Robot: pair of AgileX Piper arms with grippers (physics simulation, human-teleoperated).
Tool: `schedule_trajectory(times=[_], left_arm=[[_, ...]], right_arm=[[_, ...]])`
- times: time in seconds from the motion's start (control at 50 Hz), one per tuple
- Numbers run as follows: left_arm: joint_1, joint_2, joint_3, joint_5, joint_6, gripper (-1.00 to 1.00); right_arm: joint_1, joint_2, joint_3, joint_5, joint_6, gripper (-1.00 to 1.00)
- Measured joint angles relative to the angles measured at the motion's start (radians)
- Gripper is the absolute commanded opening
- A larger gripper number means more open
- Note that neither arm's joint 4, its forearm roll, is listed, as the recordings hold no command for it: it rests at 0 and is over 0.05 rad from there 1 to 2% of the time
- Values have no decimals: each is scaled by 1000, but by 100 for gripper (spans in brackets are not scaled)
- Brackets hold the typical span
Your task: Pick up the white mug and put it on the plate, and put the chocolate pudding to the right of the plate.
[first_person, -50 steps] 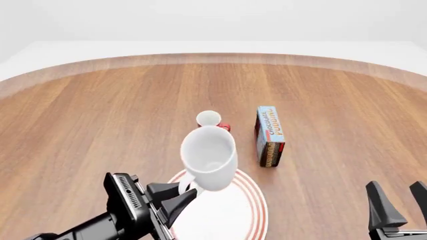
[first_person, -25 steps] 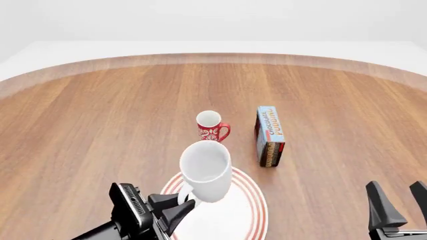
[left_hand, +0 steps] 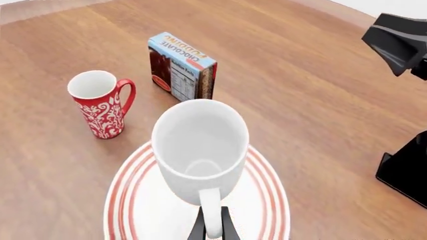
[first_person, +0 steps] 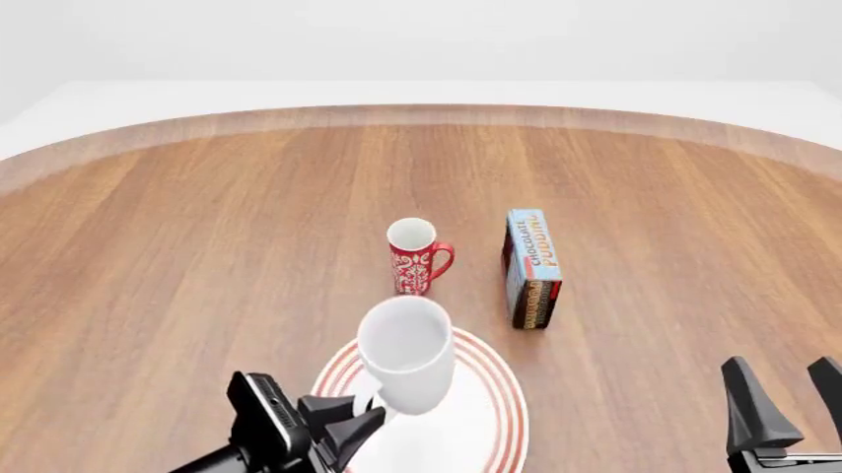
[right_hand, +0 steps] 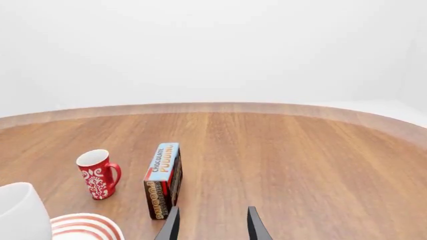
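Right now I have the left gripper (first_person: 353, 426) low in the front view, left of centre, its jaws pinched on the loop handle of the white mug (first_person: 406, 352). In the left wrist view the two dark fingertips (left_hand: 196, 231) sit tight against either side of that handle at the bottom edge of the frame. The mug is upright, mouth open to the camera, and it sits over the plate (first_person: 490, 393), toward the plate's far half; I cannot tell from these views whether its base touches the plate or hangs just above it. The left wrist view shows the red rings of the plate (left_hand: 265, 176) curving round both sides of the white mug (left_hand: 200, 150).

The chocolate pudding (first_person: 531, 267) stands on its edge on the wooden table (first_person: 197, 246), up and to the right of the plate in the front view, apart from it. The red mug (first_person: 416, 255) stands just left of the carton, with a gap between them, its handle turned toward the carton.

My right gripper (first_person: 790, 409) is at the lower right corner of the front view, jaws spread with nothing between them. In the right wrist view its fingertips (right_hand: 172, 226) frame bare table just right of the carton (right_hand: 162, 181).
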State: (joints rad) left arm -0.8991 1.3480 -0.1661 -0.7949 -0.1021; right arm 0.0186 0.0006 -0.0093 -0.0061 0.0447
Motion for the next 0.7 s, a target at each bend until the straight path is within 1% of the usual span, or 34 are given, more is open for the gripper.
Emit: schedule_trajectory(times=[0.7], left_arm=[[19, 178, 11, -114, -40, -100]], right_arm=[[2, 0, -2, 0, -1, 100]])
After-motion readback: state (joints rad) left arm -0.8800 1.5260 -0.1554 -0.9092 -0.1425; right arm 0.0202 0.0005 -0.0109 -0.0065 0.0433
